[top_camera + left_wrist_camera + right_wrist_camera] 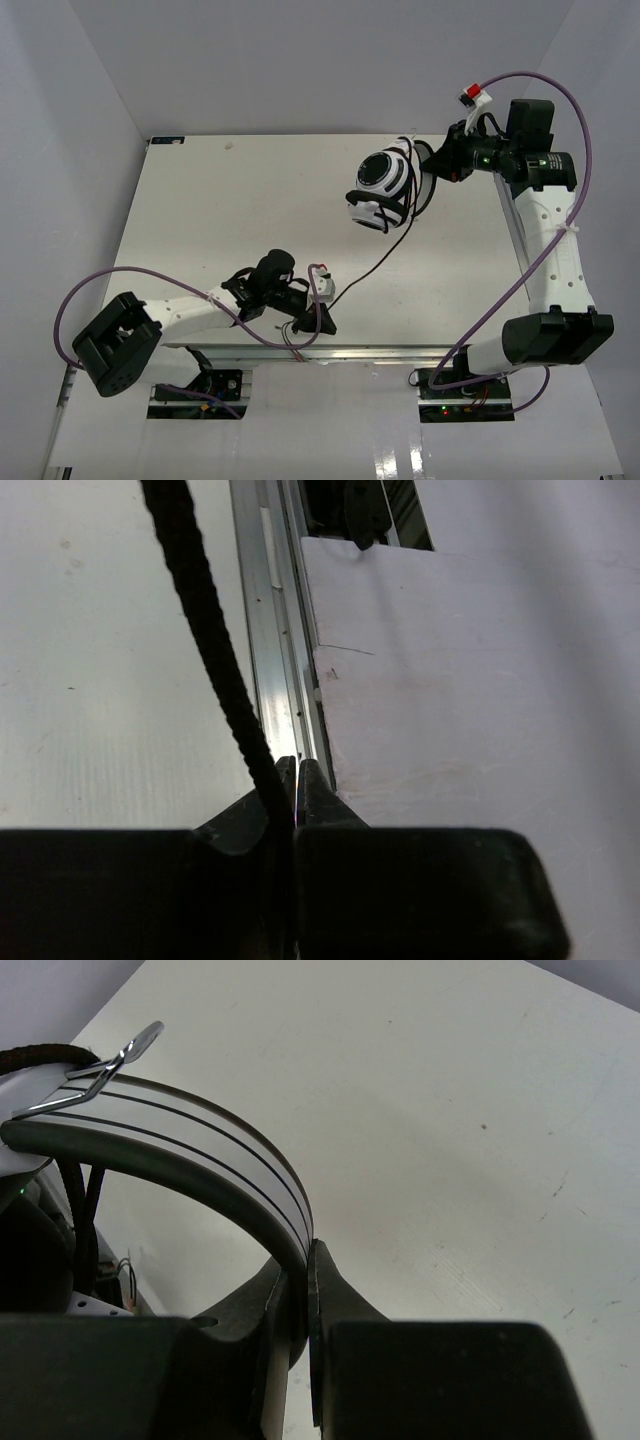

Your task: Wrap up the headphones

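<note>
Fingers of the left gripper (297, 772) press together on the cable (212, 630). That arm lies low along the near edge of the table (220, 210). The right arm reaches up at the far right, and the right gripper (306, 1260) pinches the headband (200, 1145), holding the headphones (382, 190) over the table. The cable slants from them down to the left gripper.

A robotics lab test cell is showing here: plain white walls (330, 60) are boxing in a white desk (220, 210), two robot arms (555, 250) are sitting bolted to an aluminium rail (370, 352), purple cables (585, 140) looping off them.
</note>
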